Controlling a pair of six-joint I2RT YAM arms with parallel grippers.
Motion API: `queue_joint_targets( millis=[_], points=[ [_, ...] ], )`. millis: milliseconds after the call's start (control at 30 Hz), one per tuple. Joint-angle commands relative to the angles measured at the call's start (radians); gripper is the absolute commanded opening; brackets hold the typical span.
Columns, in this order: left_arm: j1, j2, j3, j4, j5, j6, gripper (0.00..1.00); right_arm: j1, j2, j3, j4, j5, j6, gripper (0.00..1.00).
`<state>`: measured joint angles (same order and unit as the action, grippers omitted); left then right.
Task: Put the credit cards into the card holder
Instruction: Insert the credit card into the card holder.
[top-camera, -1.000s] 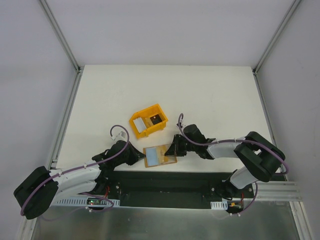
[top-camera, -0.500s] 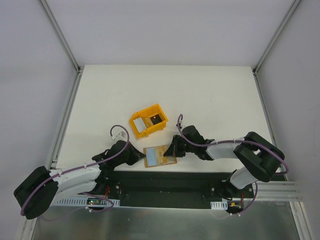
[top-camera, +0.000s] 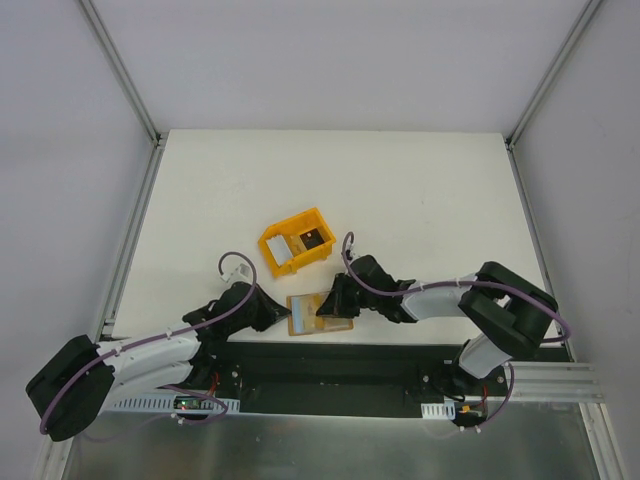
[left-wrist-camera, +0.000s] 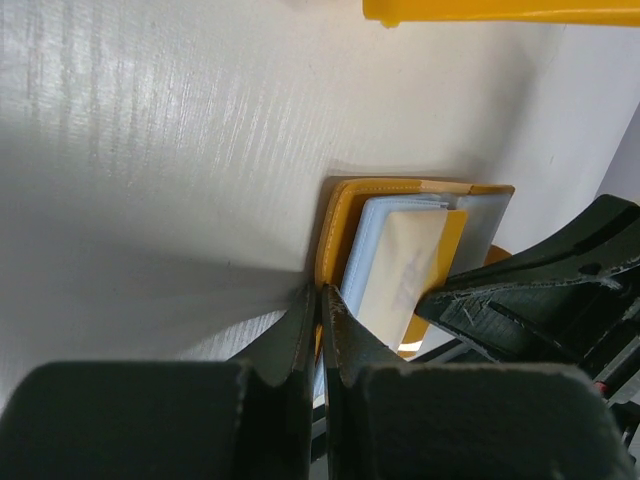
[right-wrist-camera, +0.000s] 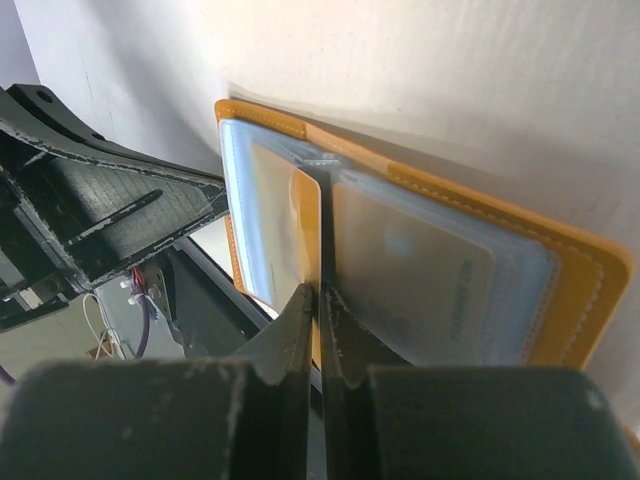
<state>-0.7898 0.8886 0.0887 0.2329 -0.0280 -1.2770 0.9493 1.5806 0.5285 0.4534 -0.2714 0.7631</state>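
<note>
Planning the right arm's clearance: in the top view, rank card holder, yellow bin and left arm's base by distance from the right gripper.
From the right gripper:
1. card holder, at its fingertips.
2. yellow bin, farther back, slightly left.
3. left arm's base, far left, near edge.

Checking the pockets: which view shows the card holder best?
Right wrist: the card holder lies open, clear pockets showing close up. Left wrist sees it obliquely; top external shows it small, partly under the right gripper.
</note>
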Motion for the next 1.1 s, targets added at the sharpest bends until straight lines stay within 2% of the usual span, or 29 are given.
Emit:
queue_joint_targets(
  millis=[0, 200, 400, 1067],
  points=[
    [0.009, -0.019, -0.047, -0.083, -0.019, -0.024, 0.00, 0.028, 0.007, 0.042, -0.048, 0.027, -0.013, 0.07],
    [0.009, -0.034, -0.063, -0.081, -0.019, -0.031, 0.00, 0.025, -0.082, 0.048, -0.200, 0.132, -0.100, 0.23],
    [0.009, -0.030, -0.061, -0.083, -0.021, -0.028, 0.00, 0.026, -0.085, 0.076, -0.236, 0.117, -0.134, 0.33],
    [0.009, -0.014, -0.047, -0.081, -0.021, -0.025, 0.00, 0.097, 0.019, 0.231, -0.275, 0.037, -0.183, 0.32]
  ],
)
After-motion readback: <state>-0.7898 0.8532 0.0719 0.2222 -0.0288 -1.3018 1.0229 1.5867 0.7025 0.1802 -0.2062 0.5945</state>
